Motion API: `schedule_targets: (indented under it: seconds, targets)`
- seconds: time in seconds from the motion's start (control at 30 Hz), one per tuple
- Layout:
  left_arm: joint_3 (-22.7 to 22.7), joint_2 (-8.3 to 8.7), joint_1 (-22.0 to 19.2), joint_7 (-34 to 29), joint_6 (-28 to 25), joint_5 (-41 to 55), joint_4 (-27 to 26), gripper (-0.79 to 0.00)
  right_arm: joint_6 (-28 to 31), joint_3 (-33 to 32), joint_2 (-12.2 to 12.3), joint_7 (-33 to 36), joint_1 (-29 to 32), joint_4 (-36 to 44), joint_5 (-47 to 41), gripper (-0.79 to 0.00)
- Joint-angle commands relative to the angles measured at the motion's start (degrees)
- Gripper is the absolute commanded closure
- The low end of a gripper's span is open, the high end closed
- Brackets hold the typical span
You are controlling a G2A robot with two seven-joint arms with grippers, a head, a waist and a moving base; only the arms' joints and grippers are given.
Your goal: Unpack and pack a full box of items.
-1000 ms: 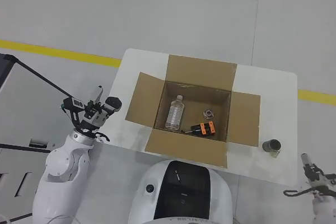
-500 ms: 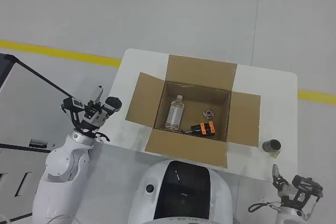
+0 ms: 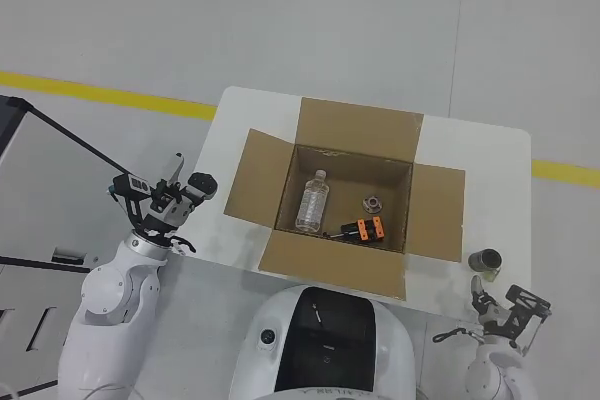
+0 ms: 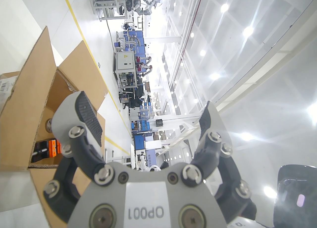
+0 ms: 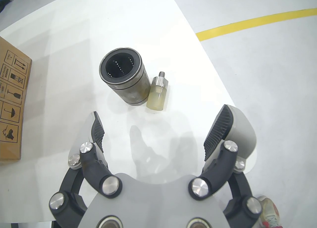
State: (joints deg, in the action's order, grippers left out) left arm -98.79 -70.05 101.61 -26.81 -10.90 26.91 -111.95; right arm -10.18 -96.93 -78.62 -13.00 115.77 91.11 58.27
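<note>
An open cardboard box sits mid-table with its flaps spread. Inside lie a clear water bottle, a small metal ring part and an orange-and-black tool. On the table to the box's right stands a dark metal cylinder with a small metal-and-cream stud beside it. My right gripper is open just short of the cylinder, at the table's near right corner. My left gripper is open off the table's left edge, tilted up, holding nothing.
The white table has bare surface right of the box and behind it. The box flap with printed symbols lies close to the cylinder. A yellow floor line runs behind the table. A dark stand is at far left.
My right arm has come in from the lower right corner toward the table's near right edge, closer to the cylinder. The left arm has not moved.
</note>
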Motion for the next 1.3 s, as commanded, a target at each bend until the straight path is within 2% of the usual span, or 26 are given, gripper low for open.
schedule_targets:
  seconds: [0.0,0.03,0.1,0.17,0.33,0.8,1.27]
  targets:
    - [0.0,0.0,0.0,0.0,0.0,0.0,0.0,-0.785,-1.21,0.24,0.08,0.06,-0.73,-1.36,2.83,-0.708]
    - [0.0,0.0,0.0,0.0,0.0,0.0,0.0,-0.785,-2.27,0.24,0.04,-0.19,-1.39,-2.07,3.26,-0.385]
    - [0.0,0.0,0.0,0.0,0.0,0.0,0.0,-0.785,-3.99,0.51,0.02,-0.17,-2.71,-3.41,5.0,-0.271]
    - [0.0,0.0,0.0,0.0,0.0,0.0,0.0,-0.785,-5.91,0.5,-0.05,-1.41,-3.39,-4.24,6.43,-0.234]
    - [0.0,0.0,0.0,0.0,0.0,0.0,0.0,-0.785,-6.93,1.0,-0.18,-1.74,-4.09,-5.16,8.07,-0.259]
    - [0.0,0.0,0.0,0.0,0.0,0.0,0.0,-0.785,-5.0,1.53,-0.33,-0.27,-5.73,-7.04,9.34,-0.299]
    - [0.0,0.0,0.0,0.0,0.0,0.0,0.0,-0.785,-6.1,2.41,-0.55,0.98,-8.67,-9.79,11.4,-0.299]
